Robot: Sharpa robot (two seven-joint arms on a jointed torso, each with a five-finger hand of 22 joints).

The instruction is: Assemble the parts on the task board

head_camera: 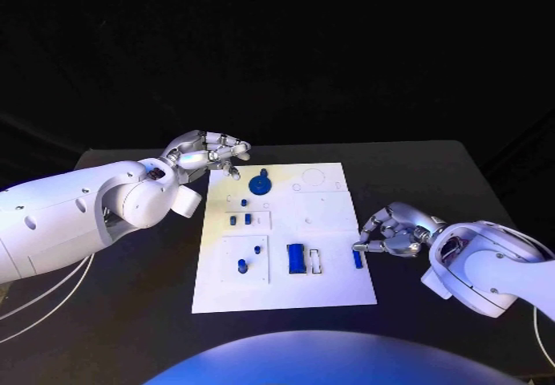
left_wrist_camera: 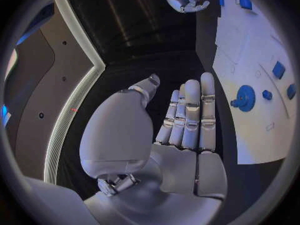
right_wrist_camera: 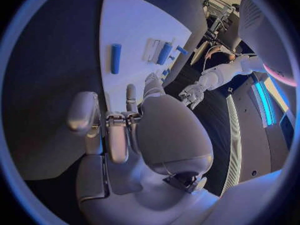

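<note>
Flat black matte bench [head_camera: 428, 184], corners rounded; dark surround beyond its far edge. Left wrist view: dark wall panels [left_wrist_camera: 37, 75] edged by a pale lit strip [left_wrist_camera: 75, 105]. Right wrist view: cyan vertical light bar [right_wrist_camera: 261, 102].

Dim room, bluish light glaring off the task board [head_camera: 283, 241]; wrist views bend at their rims.

text: none legible | labels: none | task board [head_camera: 335, 289]: no readable markings
</note>
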